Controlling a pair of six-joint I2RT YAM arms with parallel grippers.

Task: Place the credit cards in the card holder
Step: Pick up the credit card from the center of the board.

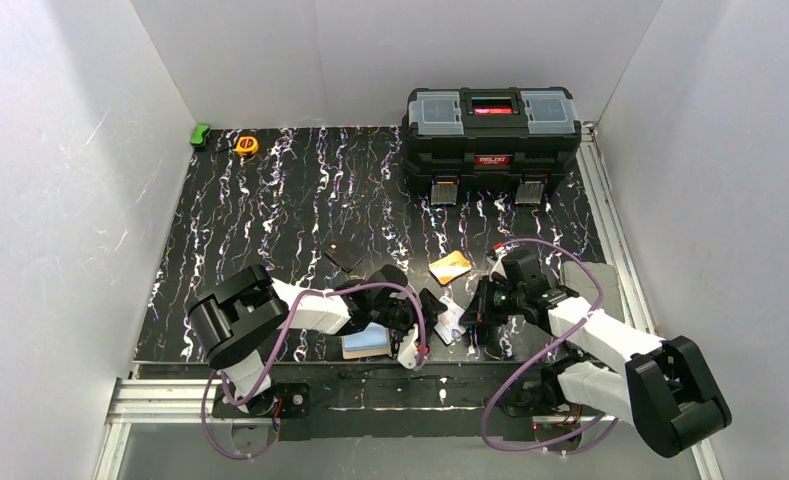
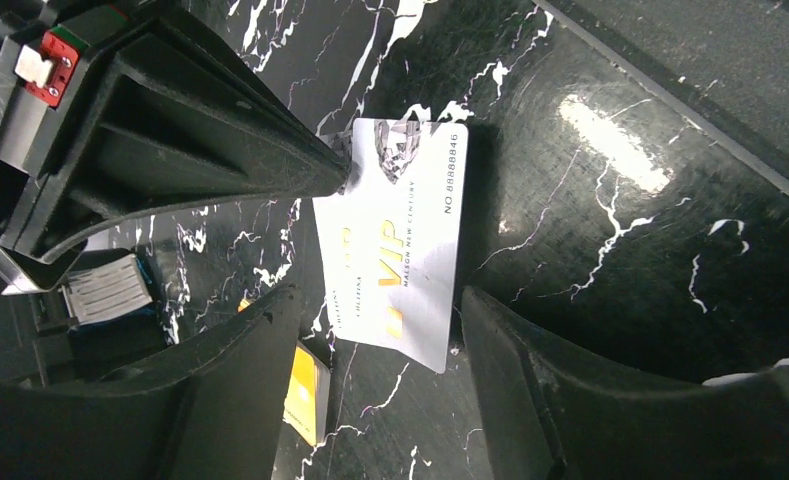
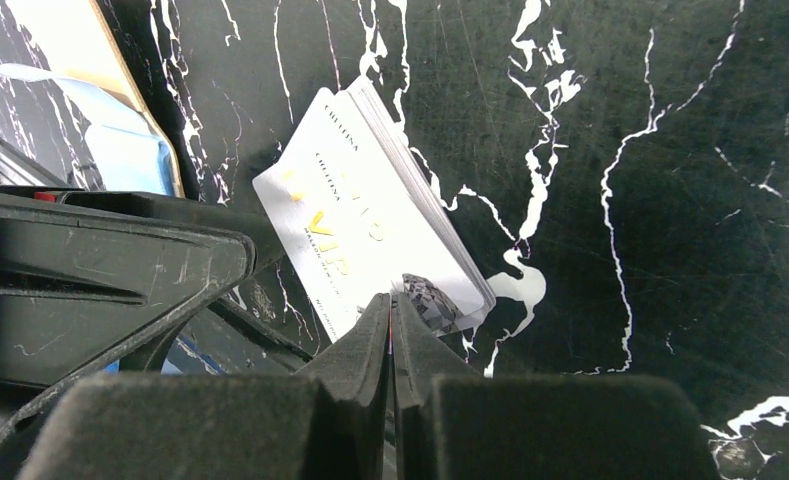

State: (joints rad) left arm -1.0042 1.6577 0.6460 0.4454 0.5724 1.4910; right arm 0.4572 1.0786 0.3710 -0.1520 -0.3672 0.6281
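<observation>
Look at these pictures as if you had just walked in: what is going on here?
The right arm's jaws are shut on a corner of the silver-white card. The left arm's jaws stand open on either side of it, not gripping. The light blue card lies on the card holder just left of them; the orange card lies loose on the table farther back.

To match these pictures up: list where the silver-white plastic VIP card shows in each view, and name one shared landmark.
Top external: silver-white plastic VIP card, low centre of the picture.
Left wrist: the card, centre, standing lengthwise.
Right wrist: the card, centre-left, slanting.
Shared landmark: the shut right gripper at the card's diamond-printed corner, also seen from the left wrist.
</observation>
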